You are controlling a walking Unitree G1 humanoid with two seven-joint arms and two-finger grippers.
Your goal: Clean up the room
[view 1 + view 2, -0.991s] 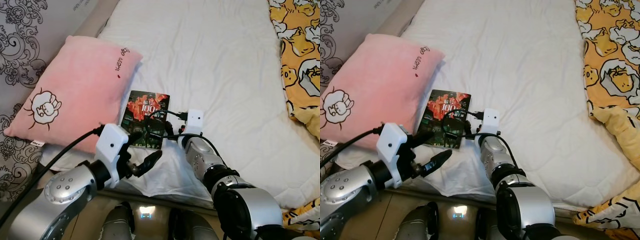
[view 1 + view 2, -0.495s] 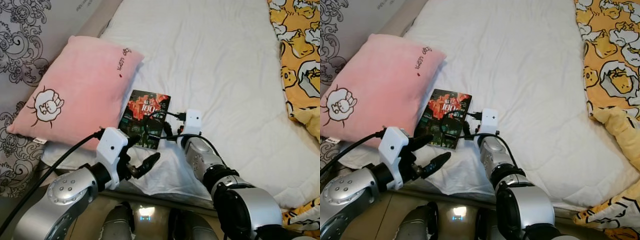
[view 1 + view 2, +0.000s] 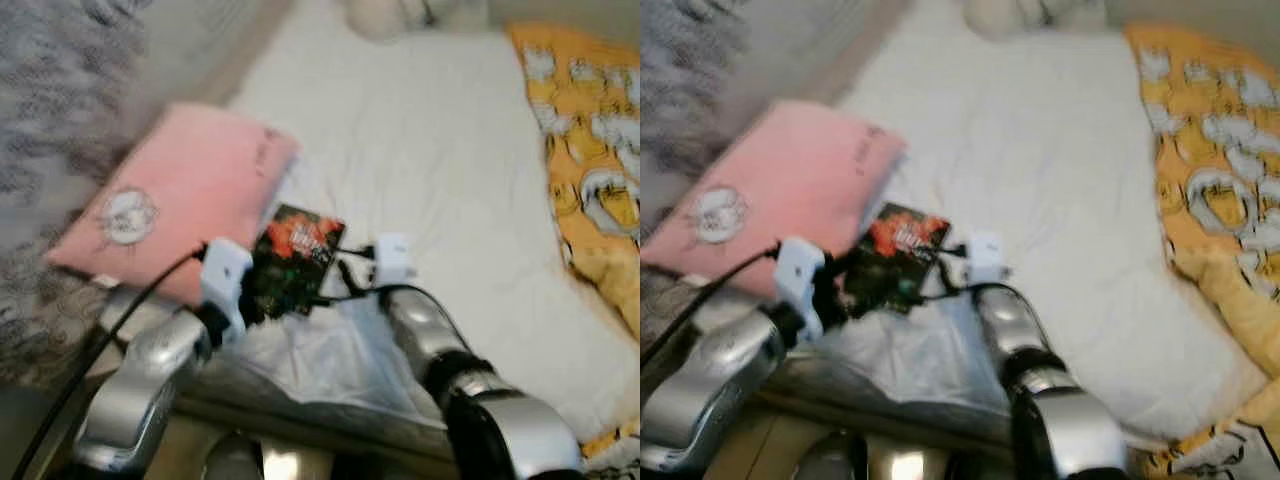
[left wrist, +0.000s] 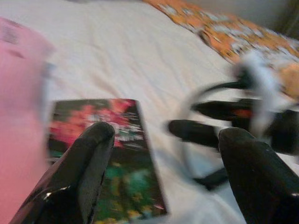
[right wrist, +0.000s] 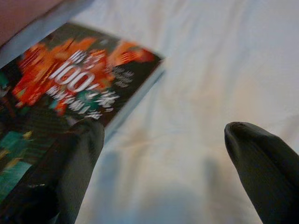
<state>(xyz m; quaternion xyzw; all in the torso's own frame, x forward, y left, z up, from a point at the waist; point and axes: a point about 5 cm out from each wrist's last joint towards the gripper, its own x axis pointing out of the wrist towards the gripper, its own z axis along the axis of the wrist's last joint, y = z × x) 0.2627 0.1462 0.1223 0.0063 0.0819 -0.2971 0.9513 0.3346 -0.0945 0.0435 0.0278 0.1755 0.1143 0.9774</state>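
both pincers, the left pincer and right pincer, gape released over a book lying on the white bed beside a pink pillow.

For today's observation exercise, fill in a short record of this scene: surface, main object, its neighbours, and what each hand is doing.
surface: bed with a white sheet
main object: book, lying flat near the bed's front edge
left of book: pink pillow, right beside it
right side of bed: yellow blanket
left hand: open, low over the book's near end
right hand: open, over the sheet at the book's right edge
image quality: head views blurred
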